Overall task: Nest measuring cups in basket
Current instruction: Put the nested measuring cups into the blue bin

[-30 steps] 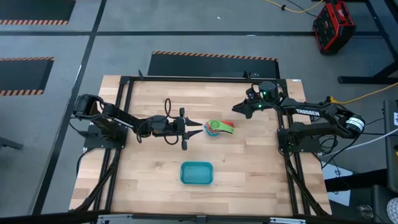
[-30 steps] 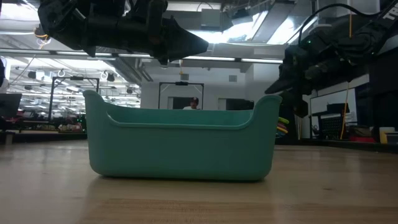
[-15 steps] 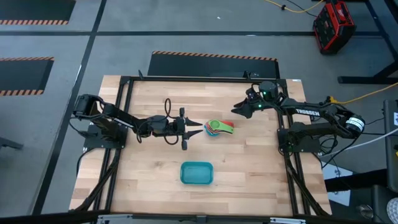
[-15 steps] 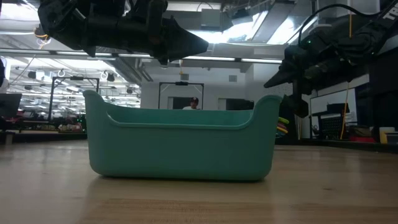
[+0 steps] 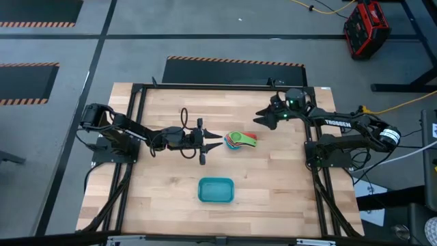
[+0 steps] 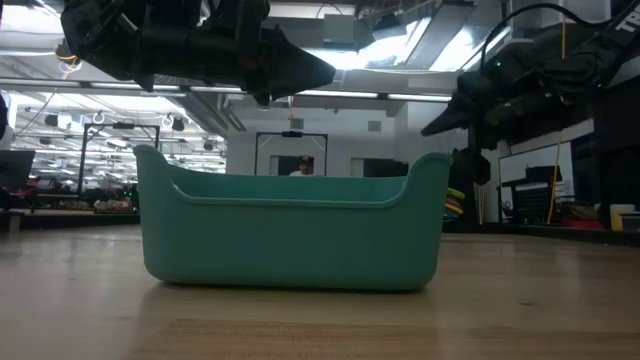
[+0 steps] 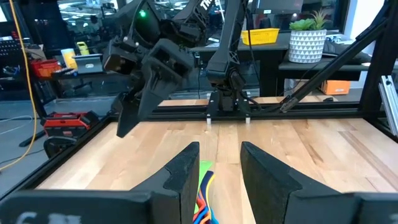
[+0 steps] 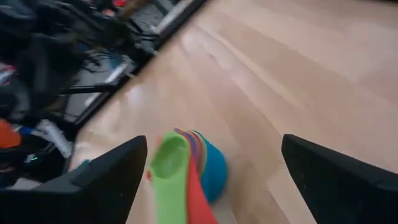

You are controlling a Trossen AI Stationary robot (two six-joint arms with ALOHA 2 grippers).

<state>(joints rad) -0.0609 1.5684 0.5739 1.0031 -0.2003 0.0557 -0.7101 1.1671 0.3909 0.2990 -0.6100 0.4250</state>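
The measuring cups (image 5: 241, 140) lie nested in one stack on the bench (image 5: 164, 184), well apart from the basket (image 5: 216, 190), with the right hand (image 5: 261, 117) spread wide just beside them and the left hand (image 5: 217, 141), fingers parted and holding nothing, pointing at them.

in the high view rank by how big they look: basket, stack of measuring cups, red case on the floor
1. red case, though it sits on the floor, farther from the camera
2. basket
3. stack of measuring cups

Basket and stack look fairly close in size.
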